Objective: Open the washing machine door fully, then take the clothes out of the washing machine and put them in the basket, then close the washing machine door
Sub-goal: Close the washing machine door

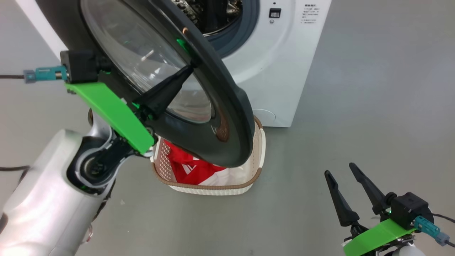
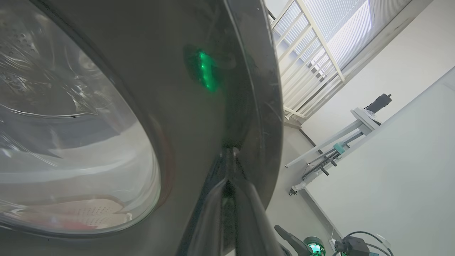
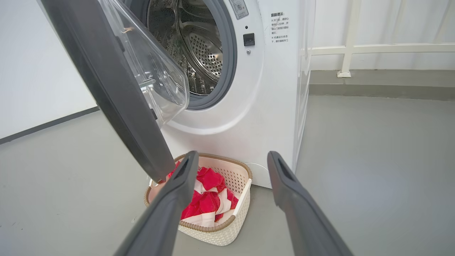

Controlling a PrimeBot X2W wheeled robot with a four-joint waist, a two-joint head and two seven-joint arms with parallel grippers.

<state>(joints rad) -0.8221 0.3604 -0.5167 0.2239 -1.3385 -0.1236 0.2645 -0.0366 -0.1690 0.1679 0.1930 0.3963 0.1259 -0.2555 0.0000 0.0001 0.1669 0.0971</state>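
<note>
Illumination is bright, even and diffuse in all views. The grey floor (image 1: 373, 106) carries only faint, soft-edged shadows.

The glossy washing machine door (image 1: 233, 142) shows a brownish reflection on its rim at centre frame in the head view. It also shows a green reflection (image 2: 206, 71) at upper centre of the left wrist view.

The blinds (image 2: 320, 32) at upper right of that view are overexposed, and the left gripper (image 2: 229, 160) at its bottom edge is out of focus.

The forearm (image 1: 32, 206) at lower left of the head view bears a broad white highlight.

In the right wrist view, wide-angle distortion stretches the right gripper (image 3: 233, 156) toward the bottom edge. The basket (image 3: 241, 202) remains sharp.
</note>
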